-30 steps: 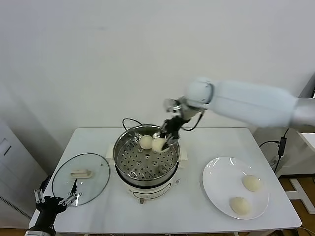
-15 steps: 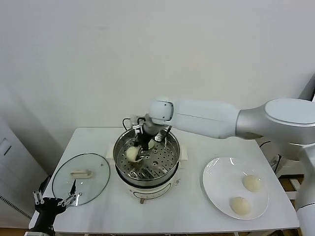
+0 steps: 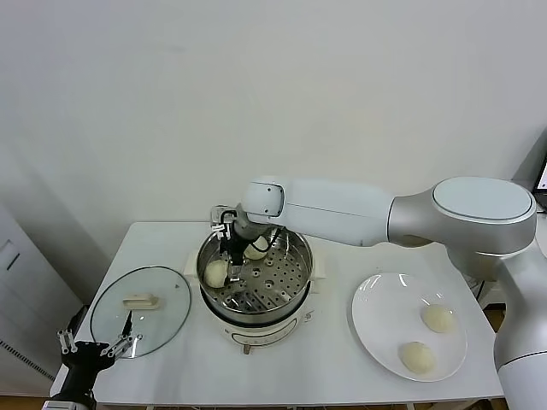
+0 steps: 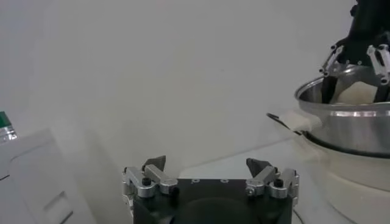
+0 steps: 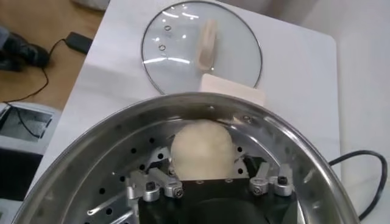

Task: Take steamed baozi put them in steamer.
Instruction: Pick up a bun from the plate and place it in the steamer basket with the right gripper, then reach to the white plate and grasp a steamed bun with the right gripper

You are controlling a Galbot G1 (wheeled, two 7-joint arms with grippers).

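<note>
The right gripper [image 3: 227, 260] is lowered inside the round shiny stainless-steel steamer pot [image 3: 293, 286], and its fingers [image 5: 148, 184] are spread apart, released. A smooth cream-white baozi [image 3: 215, 272] is seen just beyond the fingertips, resting on the perforated floor close to the pot wall; it is judged to be let go, though contact with one finger cannot be ruled out. A second cream-white baozi [image 3: 256, 250] lies behind the fingers, partly hidden by the wrist. Two more cream-white baozi [image 3: 437, 318] are left on the flat white round plate [image 3: 373, 327], well apart from the fingers, so the task is judged about half done.

The left gripper [image 4: 210, 176] is parked low beside the table edge, its fingers open and empty.

Several risks are judged from here. If the fingers are lifted while one is touching the released bun, the bun could be dragged or rolled across the floor. The second bun sits close behind the wrist and could be nudged or dented on the way out. The pot wall is near the fingers, so a sideways retreat could knock the rim and shift the steamer on its white electric base.

The things are carried on a white table [image 3: 154, 244] with a smooth matt top. A round glass lid with a cream handle [image 3: 141, 309] is laid flat on it, beyond the pot wall from the fingers. A plain pale wall is behind the table, and a black cord is seen behind the pot.
</note>
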